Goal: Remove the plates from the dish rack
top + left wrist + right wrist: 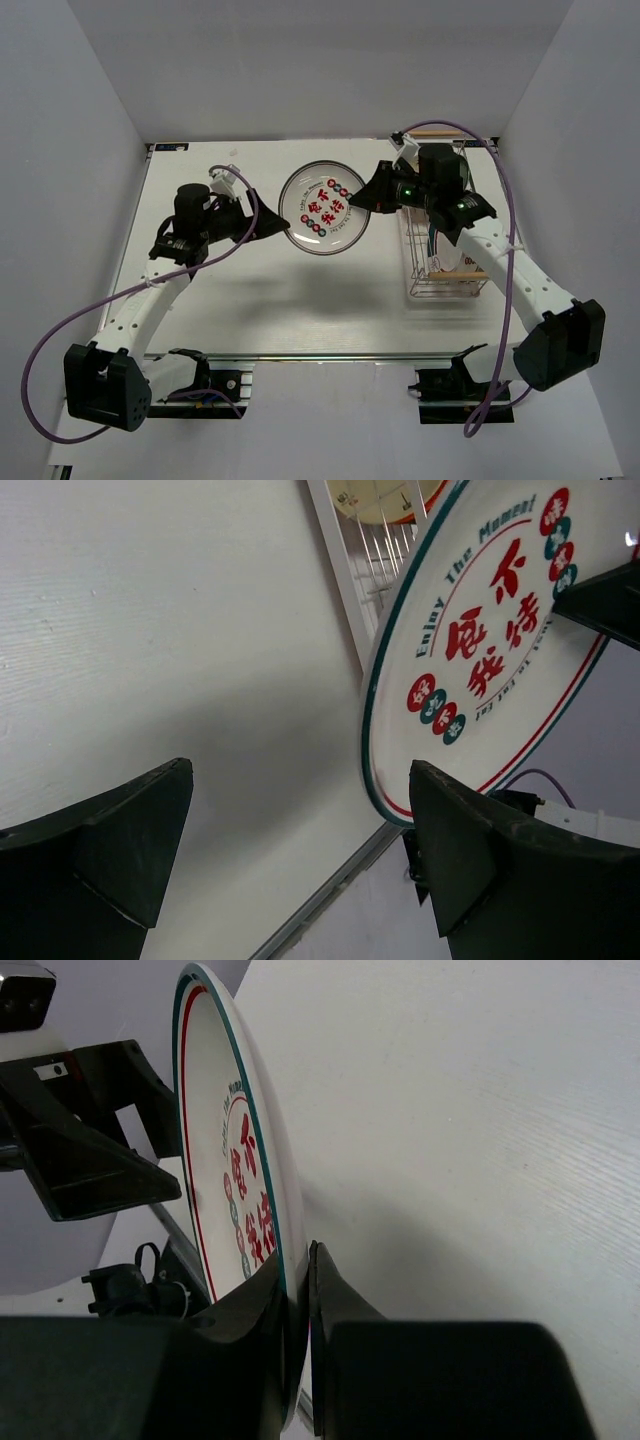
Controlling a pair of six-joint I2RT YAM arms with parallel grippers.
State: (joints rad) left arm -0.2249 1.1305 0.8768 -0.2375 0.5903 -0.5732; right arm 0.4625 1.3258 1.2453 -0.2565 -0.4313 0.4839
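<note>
My right gripper (366, 199) is shut on the right rim of a white plate (322, 208) with a green-red rim ring and red characters, and holds it in the air over the middle of the table. In the right wrist view the rim (240, 1150) is pinched edge-on between my right gripper (300, 1265). My left gripper (281, 223) is open at the plate's left edge. In the left wrist view the plate (490, 630) reaches between the open left gripper (300, 780), close to the right finger (460, 850). The dish rack (446, 262) stands at the right.
The rack has wooden handles at its far end (437, 133) and near end (462, 275), and plates stand in it under my right arm. Its wires (385, 540) show in the left wrist view. Grey walls enclose the white table (220, 290). Purple cables hang off both arms.
</note>
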